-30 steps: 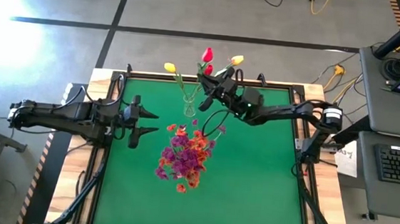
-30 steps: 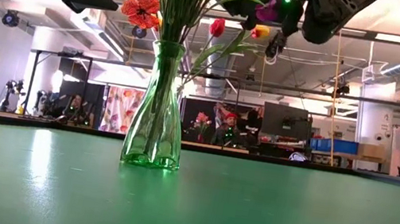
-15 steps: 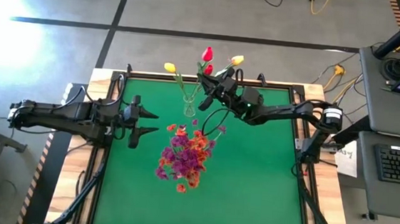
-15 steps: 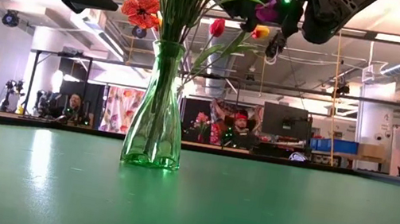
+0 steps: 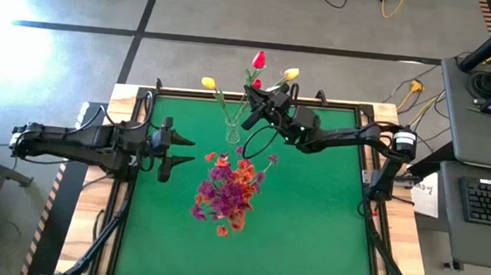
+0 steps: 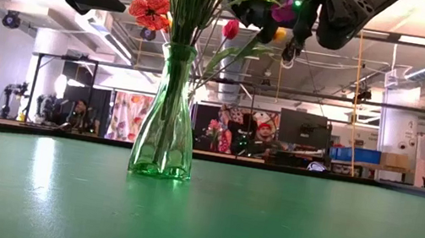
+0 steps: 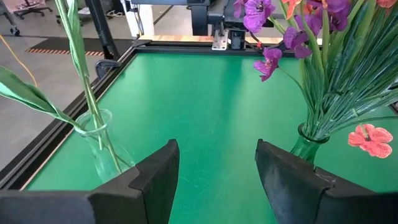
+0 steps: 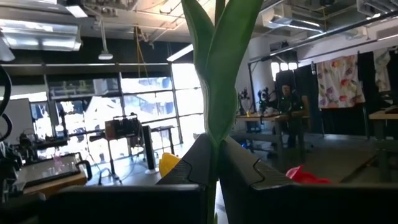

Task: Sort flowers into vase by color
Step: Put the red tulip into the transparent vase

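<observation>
The small clear vase (image 5: 232, 135) stands near the table's far edge with green stems in it; in the left wrist view the vase (image 7: 102, 149) also shows. Yellow tulips (image 5: 208, 83) and pink-red tulips (image 5: 258, 61) stand above it. A taller green glass vase (image 6: 166, 120) at the table's middle holds purple and orange-red sprays (image 5: 223, 193). My right gripper (image 5: 249, 116) hovers just right of the clear vase, shut on a tulip stem. My left gripper (image 5: 183, 148) waits open, left of both vases. My right gripper pinches a tulip's green stem with its leaf (image 8: 214, 134) between its two fingers, which lie across the stem. The stem and leaves rise upright past the fingers. Whether the stem's lower end is in the clear vase does not show.
The green vase's sprays (image 7: 298, 37) spread wide over the table's middle. A raised black frame (image 5: 257, 99) runs along the table's edges. Bare green mat (image 5: 308, 239) lies toward the near and right sides. People sit in the room behind (image 6: 257, 135).
My right gripper has moved a little toward the far edge, staying shut on the stem. The topmost pink-red tulip has shifted the same way with it. The left arm has kept still.
</observation>
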### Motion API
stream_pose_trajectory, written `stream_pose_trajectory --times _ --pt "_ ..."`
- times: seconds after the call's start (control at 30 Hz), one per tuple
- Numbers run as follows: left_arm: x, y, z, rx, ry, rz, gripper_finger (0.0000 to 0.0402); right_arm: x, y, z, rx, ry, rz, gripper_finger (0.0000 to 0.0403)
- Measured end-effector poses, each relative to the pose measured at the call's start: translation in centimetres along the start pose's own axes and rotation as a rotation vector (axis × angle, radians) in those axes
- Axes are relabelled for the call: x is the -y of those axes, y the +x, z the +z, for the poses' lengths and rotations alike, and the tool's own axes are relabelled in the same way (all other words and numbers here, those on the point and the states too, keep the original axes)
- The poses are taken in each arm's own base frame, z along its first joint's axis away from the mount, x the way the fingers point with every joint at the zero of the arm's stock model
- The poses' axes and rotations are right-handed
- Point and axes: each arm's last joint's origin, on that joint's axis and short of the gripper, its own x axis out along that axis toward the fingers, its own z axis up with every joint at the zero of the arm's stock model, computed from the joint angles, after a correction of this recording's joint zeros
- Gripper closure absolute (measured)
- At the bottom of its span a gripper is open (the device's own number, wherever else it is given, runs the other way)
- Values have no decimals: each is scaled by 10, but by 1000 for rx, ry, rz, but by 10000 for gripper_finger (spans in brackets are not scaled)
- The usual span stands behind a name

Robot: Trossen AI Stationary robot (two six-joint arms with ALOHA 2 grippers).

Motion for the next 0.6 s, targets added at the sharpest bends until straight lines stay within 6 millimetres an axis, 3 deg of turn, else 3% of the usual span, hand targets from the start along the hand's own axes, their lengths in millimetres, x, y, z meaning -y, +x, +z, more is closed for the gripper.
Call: stream_pose_trajectory --times 0.33,0.6 --pt "0 0 0 -2 -1 0 201 -3 0 -6 -20 -1 7 381" --pt "0 0 0 2 -2 0 201 -8 6 -8 -106 -34 18 291"
